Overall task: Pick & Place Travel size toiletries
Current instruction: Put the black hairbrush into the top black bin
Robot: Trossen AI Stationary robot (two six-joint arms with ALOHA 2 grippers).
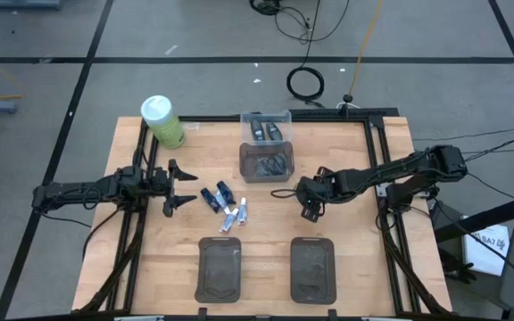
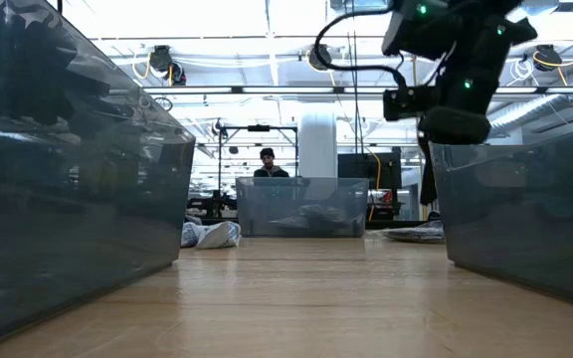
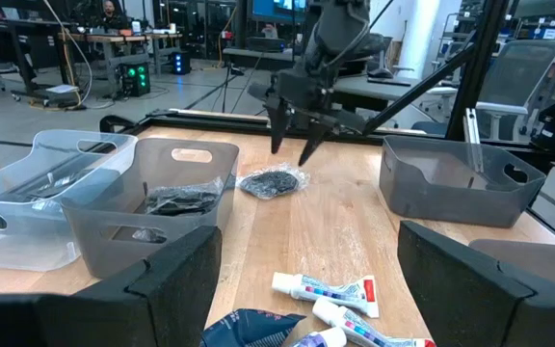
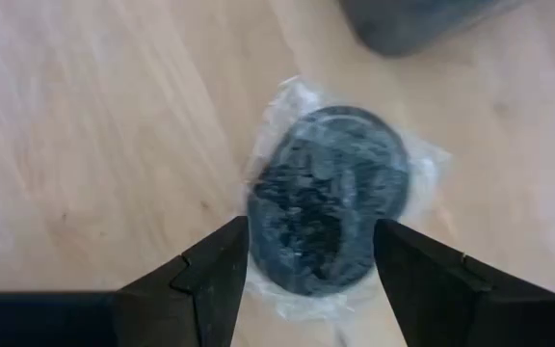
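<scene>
- From above, we saw the wooden table (image 1: 355,259) with both arms over it. The left gripper (image 1: 188,186) sat at the left side with its fingers spread apart, holding nothing. Just beside it lay a little pile of toiletries: dark blue mini tubes (image 1: 216,196) and white-and-pale-blue mini tubes (image 1: 236,215). The right gripper (image 1: 303,203) hung near the middle of the table, close to a grey bin (image 1: 268,162). A clear bin (image 1: 266,126) sat behind the grey one, and a big green bottle (image 1: 161,121) stood at the back left. Two dark trays (image 1: 220,268) lay at the front edge.
- Down at table height, we saw the right gripper (image 2: 427,189) hanging from above, between see-through walls at both sides. A bin (image 2: 301,206) sat far back, and a person (image 2: 268,165) was in the room behind it.
- Through the left wrist camera, we saw the white-and-pale-blue mini tubes (image 3: 322,286) lying close by. Farther off, a round flat pot (image 3: 273,182) in a clear wrapper lay on the wood, and the right gripper (image 3: 290,146) pointed down right over it, fingers apart.
- Through the right wrist camera, we saw the round flat pot (image 4: 330,193) lying flat on the wood. The right gripper (image 4: 308,255) had one finger on each side of it, apart and not squeezing it.
</scene>
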